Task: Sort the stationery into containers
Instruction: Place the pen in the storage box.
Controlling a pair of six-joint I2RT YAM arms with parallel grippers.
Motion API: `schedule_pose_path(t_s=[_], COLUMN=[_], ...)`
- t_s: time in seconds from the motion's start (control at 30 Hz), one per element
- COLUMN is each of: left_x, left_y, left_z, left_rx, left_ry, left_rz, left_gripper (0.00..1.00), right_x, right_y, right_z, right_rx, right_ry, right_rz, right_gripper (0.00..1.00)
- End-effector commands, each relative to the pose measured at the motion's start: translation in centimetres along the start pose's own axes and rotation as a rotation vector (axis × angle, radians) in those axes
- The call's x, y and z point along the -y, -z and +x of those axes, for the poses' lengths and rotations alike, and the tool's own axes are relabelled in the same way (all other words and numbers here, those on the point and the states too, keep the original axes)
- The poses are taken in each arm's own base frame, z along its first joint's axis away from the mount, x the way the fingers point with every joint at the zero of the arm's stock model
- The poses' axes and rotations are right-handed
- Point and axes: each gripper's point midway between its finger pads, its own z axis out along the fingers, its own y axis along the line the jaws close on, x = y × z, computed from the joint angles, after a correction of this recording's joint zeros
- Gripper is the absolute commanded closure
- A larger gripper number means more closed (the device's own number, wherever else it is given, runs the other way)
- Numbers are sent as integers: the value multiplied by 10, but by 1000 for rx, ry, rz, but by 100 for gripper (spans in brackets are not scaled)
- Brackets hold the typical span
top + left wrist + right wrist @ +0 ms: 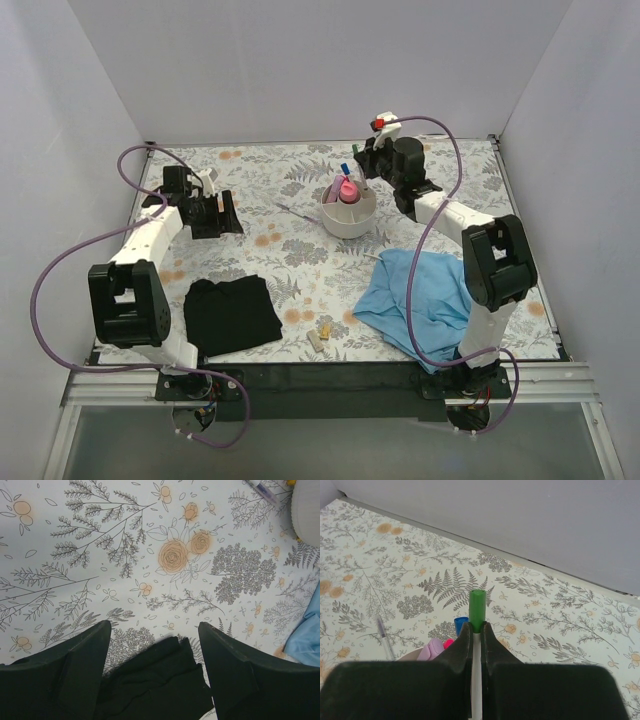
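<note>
Between white walls (300,60), a floral tabletop (270,170) bears the white organiser (348,224).

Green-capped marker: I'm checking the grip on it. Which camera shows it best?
Right wrist view: the green-capped marker stands large and centred, pinched by the shut right claw. The top view leaves it too small to make out; the left wrist view misses it entirely.

Right wrist view: the cap of the green-capped pen (477,610) shows; a strip of its white barrel is visible between the closed fingers of the right gripper (476,628). Left wrist view: the white organiser (306,510) is cut off at the upper right corner, the blue cloth (307,640) at the right edge, the black cloth (157,680) at the bottom. Top view, lower centre: the pale bits (322,336) are too small to identify.
</note>
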Motion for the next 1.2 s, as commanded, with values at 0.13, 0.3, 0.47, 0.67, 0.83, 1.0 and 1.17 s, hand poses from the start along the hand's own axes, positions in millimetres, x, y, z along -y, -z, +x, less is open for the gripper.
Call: schedule_pose_path(t_s=[0.13,0.3,0.47,0.67,0.83,1.0,1.17], left_x=[-1,-4,-3,-3,-2,2,9], left_y=[-2,-6,-10,-10,-9,-7,-2], left_z=[-9,-7,-8,-8,-3,-3,-10], left_rx=[7,-3,-4,-5,-11,9,59], left_ry=[-27,-25,-9,-1,7,14,23], left_rz=[-14,-24,-15,-13,-11,4,29], left_gripper=[29,29,29,29,29,29,29], right_x=[-3,1,3,2,0,-1,-6], right_y=[-13,-15,-15,-10,-6,3,18], right_z=[-29,-17,-5,10,19,12,-38], right_rx=[101,79,55,22,-5,-24,44], right_ry=[12,18,19,15,20,35,109], right_rz=[-36,-25,-19,-24,-29,-29,-41], right_gripper=[99,99,99,99,70,58,58])
